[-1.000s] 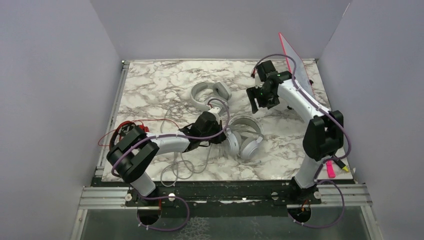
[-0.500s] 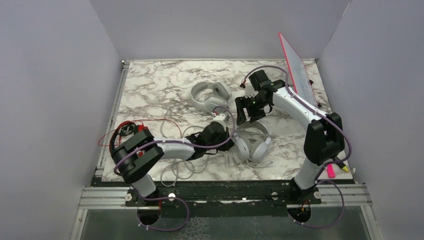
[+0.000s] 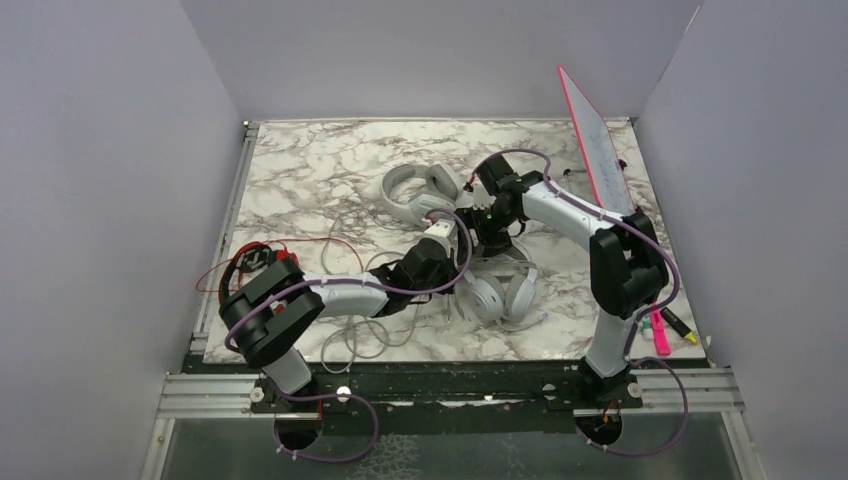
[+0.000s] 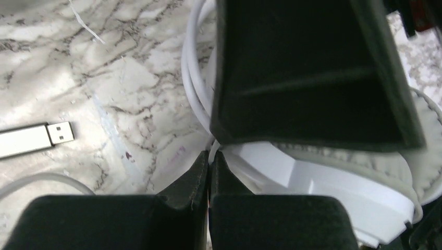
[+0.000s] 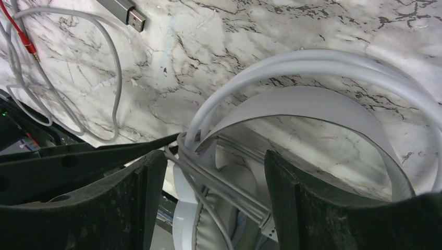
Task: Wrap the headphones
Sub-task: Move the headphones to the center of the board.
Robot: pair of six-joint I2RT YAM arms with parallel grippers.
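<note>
The white-silver headphones [image 3: 503, 292] lie at the table's middle right, and their thin grey cable [image 5: 208, 179] is wound across the gap between the headband's two sides. My left gripper [image 3: 455, 275] is at their left ear cup [image 4: 312, 177]. It is shut [image 4: 210, 156] on the cable where it leaves the cup. My right gripper [image 3: 490, 240] hangs open [image 5: 213, 182] over the headband's end, one finger on each side of the wound cable, which it does not pinch. The light grey headphones [image 3: 420, 190] lie farther back. The red-and-black headphones [image 3: 255, 262] sit at the left, partly behind my left arm.
A silver USB stick [image 4: 31, 139] lies on the marble beside the cable loops [image 5: 104, 78]. A red cable with its jack plug [image 5: 18, 31] trails from the left. A pink-edged board [image 3: 600, 150] leans at the back right. Markers [image 3: 665, 335] lie at the right front edge.
My right gripper has swung down and left from the back right onto the white-silver headphones. My left gripper has shifted right with the cable, and the headphones have slid a little to the right.
</note>
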